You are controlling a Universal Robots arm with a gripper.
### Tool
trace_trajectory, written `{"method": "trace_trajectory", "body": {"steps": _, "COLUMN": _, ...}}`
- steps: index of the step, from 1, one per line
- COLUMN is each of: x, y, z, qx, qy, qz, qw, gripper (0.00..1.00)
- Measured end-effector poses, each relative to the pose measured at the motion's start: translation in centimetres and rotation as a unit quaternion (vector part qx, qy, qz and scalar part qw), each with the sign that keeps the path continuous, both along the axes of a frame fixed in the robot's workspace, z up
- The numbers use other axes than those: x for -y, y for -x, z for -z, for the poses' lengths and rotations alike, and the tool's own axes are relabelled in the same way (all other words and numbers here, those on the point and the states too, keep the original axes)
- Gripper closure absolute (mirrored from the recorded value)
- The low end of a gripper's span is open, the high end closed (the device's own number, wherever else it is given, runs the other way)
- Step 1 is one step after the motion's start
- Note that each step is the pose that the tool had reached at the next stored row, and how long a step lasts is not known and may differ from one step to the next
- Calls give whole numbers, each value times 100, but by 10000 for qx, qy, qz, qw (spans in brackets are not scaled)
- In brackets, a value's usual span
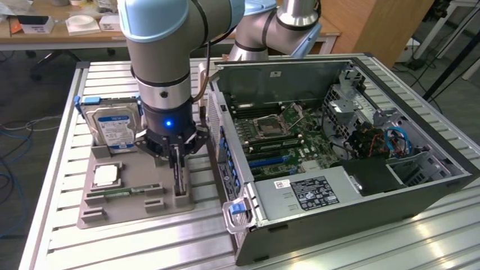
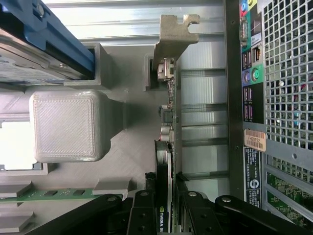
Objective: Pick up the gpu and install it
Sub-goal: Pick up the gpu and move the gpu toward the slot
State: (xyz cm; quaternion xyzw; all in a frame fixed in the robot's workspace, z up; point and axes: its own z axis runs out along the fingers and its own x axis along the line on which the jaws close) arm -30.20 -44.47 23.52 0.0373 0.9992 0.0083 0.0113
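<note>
- The tool [image 1: 177, 153] points straight down over the grey holder tray [image 1: 112, 214]. In the wrist view its dark fingers [image 2: 145, 205] stand on either side of a thin black card, with the tool [image 2: 165, 193] clamped on the card's faces.
- What it grasps is the gpu [image 2: 167, 122]. The card stands on edge in a slot of the tray, and its silver end bracket [image 2: 172, 44] is at the far end from the grip. In the exterior view the gpu [image 1: 179, 179] sits at the tray's side nearest the open computer case [image 1: 420, 188].
- I judge the step in hand to be the pick. The card looks seated in its slot, not raised.
- To do it well, keep the grip square on the flat faces and centred across the thin edge, so the card cannot pivot.
- Any lift should run straight along the slot. A sideways pull could jam the card against the slot walls or drag the tray across the tabletop [image 1: 112, 250].
- The case wall stands just beside the tool, so there is little room on that side.
- Further out on the tray are the hard drive [image 1: 112, 126], a processor [image 1: 105, 175] and a green memory stick [image 1: 112, 193], all apart from the grip.
</note>
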Motion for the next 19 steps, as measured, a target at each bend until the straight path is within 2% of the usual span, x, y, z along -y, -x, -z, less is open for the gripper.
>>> {"method": "trace_trajectory", "body": {"steps": 8, "x": 0, "y": 0, "z": -56, "qx": 0, "qy": 0, "qz": 0, "qw": 10000, "gripper": 74}}
{"method": "trace_trajectory", "body": {"steps": 19, "x": 0, "y": 0, "z": -189, "qx": 1, "qy": 0, "qz": 0, "qw": 10000, "gripper": 74}}
